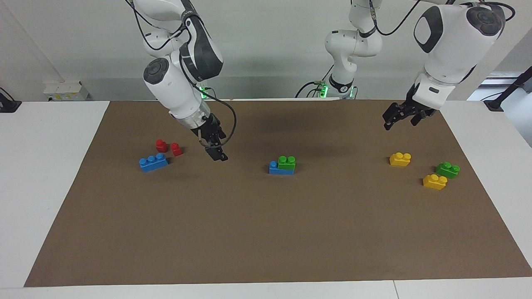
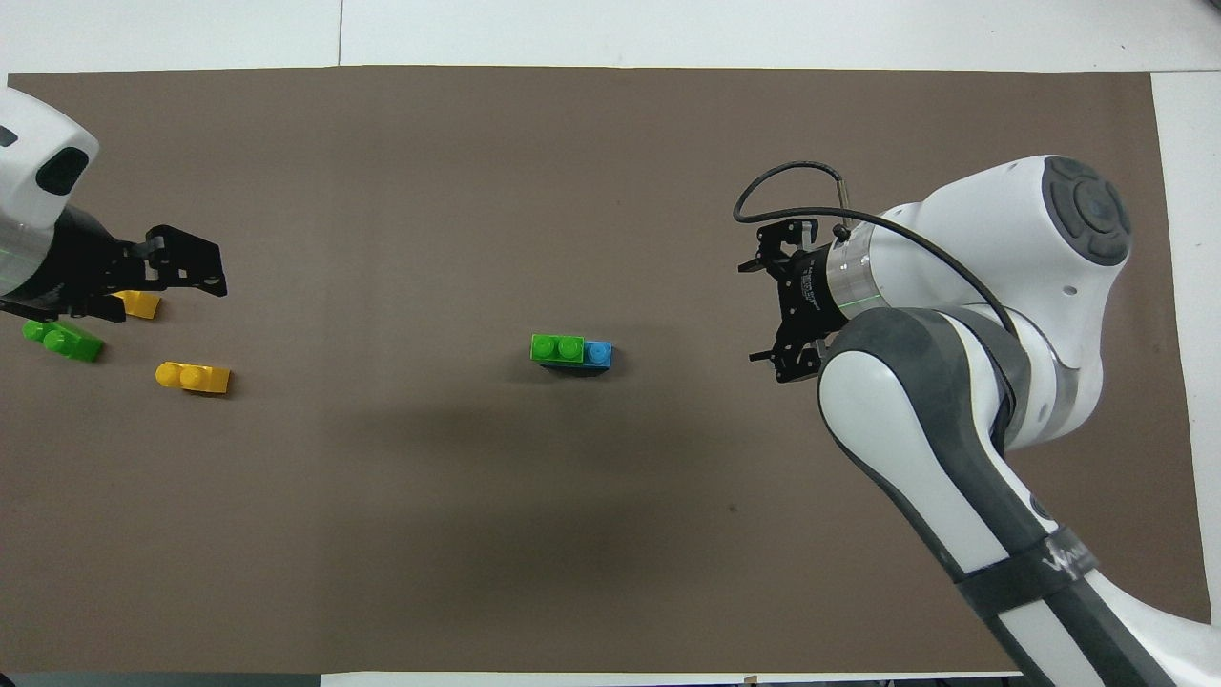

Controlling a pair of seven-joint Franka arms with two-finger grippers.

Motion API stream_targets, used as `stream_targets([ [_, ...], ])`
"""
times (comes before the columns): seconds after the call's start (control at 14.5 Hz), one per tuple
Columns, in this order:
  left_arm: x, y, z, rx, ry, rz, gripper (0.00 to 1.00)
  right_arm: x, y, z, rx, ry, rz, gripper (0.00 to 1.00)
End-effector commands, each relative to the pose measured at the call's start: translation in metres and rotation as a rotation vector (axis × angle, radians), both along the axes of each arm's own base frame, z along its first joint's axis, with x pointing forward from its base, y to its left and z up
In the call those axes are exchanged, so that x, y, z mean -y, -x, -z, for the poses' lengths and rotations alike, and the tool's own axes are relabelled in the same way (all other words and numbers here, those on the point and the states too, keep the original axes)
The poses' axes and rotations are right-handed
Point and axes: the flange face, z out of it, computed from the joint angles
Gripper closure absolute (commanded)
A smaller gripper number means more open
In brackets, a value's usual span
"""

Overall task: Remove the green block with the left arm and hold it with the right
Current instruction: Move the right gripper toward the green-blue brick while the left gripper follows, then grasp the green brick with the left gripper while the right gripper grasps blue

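The green block [image 1: 286, 162] is sitting on a blue brick [image 1: 275, 168] mid-table; the right pincer [image 1: 217, 153] at its 9 o'clock and left pincer [image 1: 401, 116] at 2 o'clock are hanging empty, spread unclear; only the facing view is showing the red bricks [image 1: 161, 145]

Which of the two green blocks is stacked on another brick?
The green block at mid-table, sitting on a blue brick; the other green block lies on the mat beside yellow bricks.

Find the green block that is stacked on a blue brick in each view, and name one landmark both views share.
Facing view: the green block sits on the blue brick at the mat's middle.
Overhead view: the green block is at the middle, again on the blue brick.
Shared landmark: the second green brick beside two yellow bricks.
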Motion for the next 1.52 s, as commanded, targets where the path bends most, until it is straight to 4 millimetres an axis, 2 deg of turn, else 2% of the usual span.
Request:
stream_targets([
  [0.0,0.041,0.024,0.009,0.016,0.019,-0.179,0.00,-0.025,0.001,0.019,-0.002,-0.052,0.042,0.05],
  [0.21,0.083,0.046,0.020,0.004,0.019,-0.378,0.00,-0.050,0.001,0.041,0.018,-0.095,0.075,0.06],
  [0.28,0.094,0.050,0.023,0.018,0.029,-0.464,0.00,-0.066,0.005,0.048,0.027,-0.095,0.059,0.06],
  [0.34,0.107,0.054,0.029,0.021,0.034,-0.553,0.00,-0.078,0.006,0.059,0.035,-0.093,0.054,0.06],
  [0.48,0.132,0.065,0.040,0.027,0.048,-0.707,0.00,-0.086,0.005,0.084,0.020,-0.094,0.064,0.06],
  [0.55,0.154,0.068,0.048,0.031,0.062,-0.822,0.00,-0.102,0.010,0.096,0.025,-0.100,0.064,0.05],
  [0.76,0.195,0.066,0.074,0.027,0.075,-1.051,0.00,-0.111,0.017,0.116,0.032,-0.087,0.064,0.05],
  [1.03,0.230,0.066,0.108,0.015,0.070,-1.230,0.00,-0.129,0.026,0.136,0.037,-0.092,0.073,0.05],
  [1.45,0.254,0.057,0.154,0.020,0.095,-1.419,0.00,-0.140,0.033,0.157,0.055,-0.079,0.075,0.07],
])
